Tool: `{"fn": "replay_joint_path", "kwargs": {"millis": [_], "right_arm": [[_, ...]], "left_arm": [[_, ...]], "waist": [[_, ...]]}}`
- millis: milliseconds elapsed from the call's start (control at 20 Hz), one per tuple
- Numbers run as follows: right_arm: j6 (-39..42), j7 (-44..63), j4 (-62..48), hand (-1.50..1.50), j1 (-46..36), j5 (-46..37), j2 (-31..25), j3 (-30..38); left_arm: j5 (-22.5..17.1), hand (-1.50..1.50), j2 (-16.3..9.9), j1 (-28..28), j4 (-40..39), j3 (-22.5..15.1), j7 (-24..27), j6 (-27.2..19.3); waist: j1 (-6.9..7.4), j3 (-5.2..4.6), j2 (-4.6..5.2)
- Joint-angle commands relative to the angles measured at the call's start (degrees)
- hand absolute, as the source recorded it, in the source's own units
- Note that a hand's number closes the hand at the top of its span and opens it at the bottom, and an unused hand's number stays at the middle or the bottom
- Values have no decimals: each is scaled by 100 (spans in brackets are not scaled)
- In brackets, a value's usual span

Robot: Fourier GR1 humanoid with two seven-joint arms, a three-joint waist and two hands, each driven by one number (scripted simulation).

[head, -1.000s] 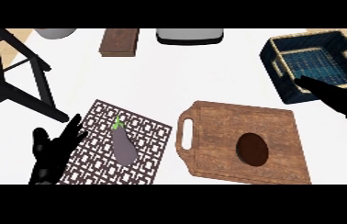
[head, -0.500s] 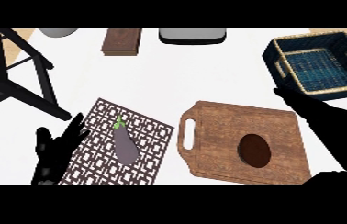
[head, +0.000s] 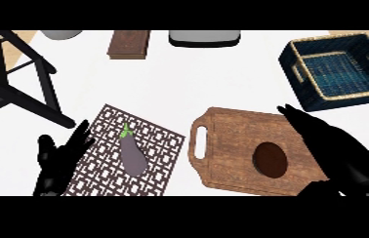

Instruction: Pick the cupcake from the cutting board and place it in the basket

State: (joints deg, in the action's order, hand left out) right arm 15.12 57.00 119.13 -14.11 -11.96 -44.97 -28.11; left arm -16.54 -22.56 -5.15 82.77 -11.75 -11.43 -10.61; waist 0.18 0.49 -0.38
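Hidden: the right hand point(head: 328, 144) was spread, fingers straight, over the cutting board's point(head: 231, 149) right part, holding nothing; its lower part was cut off.
Cupcake point(head: 271, 159): seen as a dark oval on the board, beside that hand.
Left hand point(head: 61, 159): open, rested at the tabletop's point(head: 202, 81) front-left, beside a patterned mat point(head: 155, 151) carrying an eggplant point(head: 132, 155).
Basket point(head: 328, 73): placed at the far-right corner.

R hand point(head: 333, 147) open over cutting board point(head: 234, 149), beside cupcake point(head: 270, 159).
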Motion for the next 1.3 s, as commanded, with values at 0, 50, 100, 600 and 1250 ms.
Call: {"fn": "replay_joint_path", "kwargs": {"millis": [0,50,100,600,1250], "right_arm": [[-158,-271,-245,-150,473,-591,206,-140],[-343,-445,-149,-150,757,-909,284,-265],[-210,-272,-240,-150,562,-824,408,-206],[120,-658,-651,-150,474,-1027,665,289],[251,-979,-2015,-150,477,-1909,1544,-235]], "left_arm": [[2,0,130,-86,-662,91,172,183],[97,0,134,-303,-75,-70,-106,35],[165,0,201,-83,-409,-36,-93,25],[190,0,126,-494,-174,192,18,314],[418,0,344,-203,-53,185,-413,314]], "waist": [[-39,-49,42],[-30,-45,31],[-30,-48,38],[0,-50,35],[11,-47,44]]}}
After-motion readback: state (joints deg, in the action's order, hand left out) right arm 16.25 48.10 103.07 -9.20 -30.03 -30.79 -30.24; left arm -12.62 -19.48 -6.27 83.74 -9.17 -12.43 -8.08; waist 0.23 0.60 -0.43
